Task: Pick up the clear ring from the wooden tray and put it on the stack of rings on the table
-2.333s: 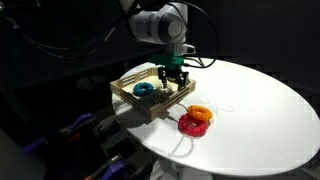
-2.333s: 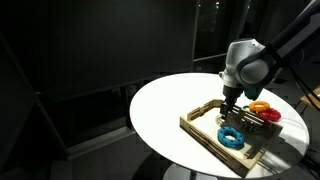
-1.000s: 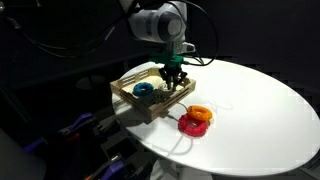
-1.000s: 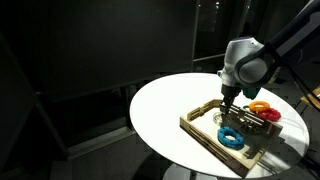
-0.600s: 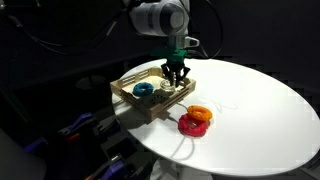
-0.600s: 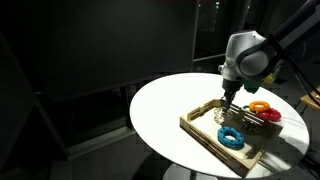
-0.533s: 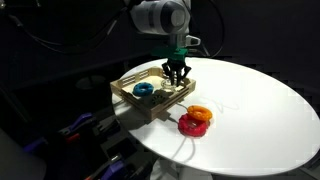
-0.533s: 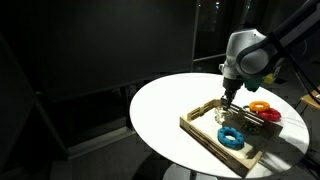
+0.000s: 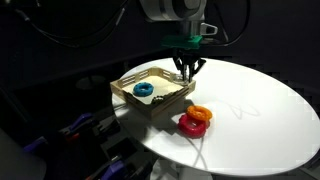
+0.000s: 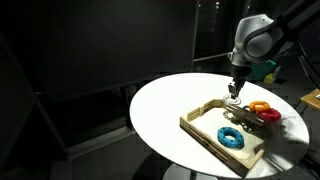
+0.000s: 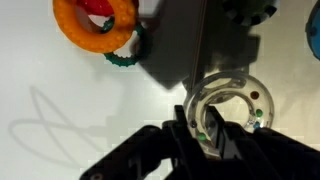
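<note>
Gripper: the gripper [image 11: 203, 128] is clamped on the rim of the clear ring [image 11: 232, 100]. In the wrist view, one finger seems to sit inside the hole and one outside.
Clear ring: it is held in the air near a corner of the tray [image 9: 135, 103], off the tray floor. Whether it is past the tray's wall I cannot tell.
Step in hand: probably the carry to the stack of rings [image 9: 196, 118], which sits on the surface [image 9: 260, 110] just beside the tray.
Doing it well: travel high over the wall, centre the hole above the orange ring [image 11: 95, 22], hold the ring level, lower to contact, then open.
Risk: the grip is on one side of the rim, so the ring may tilt or slide off the rounded top.
Hard to see:
- The transparent ring barely shows in both exterior views.
- The red ring [image 9: 189, 126] is mostly covered in the wrist view.
- The green bumpy ring by the stack is partly hidden.
</note>
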You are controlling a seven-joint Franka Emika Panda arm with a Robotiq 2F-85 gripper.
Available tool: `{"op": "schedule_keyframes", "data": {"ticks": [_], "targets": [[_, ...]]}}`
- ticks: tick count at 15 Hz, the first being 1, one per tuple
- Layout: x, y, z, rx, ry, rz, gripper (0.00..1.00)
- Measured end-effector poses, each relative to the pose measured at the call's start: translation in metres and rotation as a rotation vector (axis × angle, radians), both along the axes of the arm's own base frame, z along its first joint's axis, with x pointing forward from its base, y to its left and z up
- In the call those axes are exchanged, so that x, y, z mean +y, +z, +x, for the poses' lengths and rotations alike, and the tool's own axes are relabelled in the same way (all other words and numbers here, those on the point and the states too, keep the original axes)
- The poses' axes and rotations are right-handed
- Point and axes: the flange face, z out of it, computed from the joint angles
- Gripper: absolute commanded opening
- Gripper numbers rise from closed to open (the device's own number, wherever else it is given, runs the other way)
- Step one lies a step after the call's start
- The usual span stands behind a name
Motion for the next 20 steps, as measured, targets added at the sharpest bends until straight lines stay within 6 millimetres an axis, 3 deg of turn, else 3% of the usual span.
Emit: {"op": "schedule_keyframes", "data": {"ticks": [9, 14, 20], "targets": [[-0.074, 0.008, 0.000, 0.034, -0.129, -0.031, 0.09], [-0.103, -0.010, -0.006, 0.072, -0.187, -0.046, 0.09], [-0.119, -0.040, -0.012, 0.130, -0.218, -0.059, 0.09]]}}
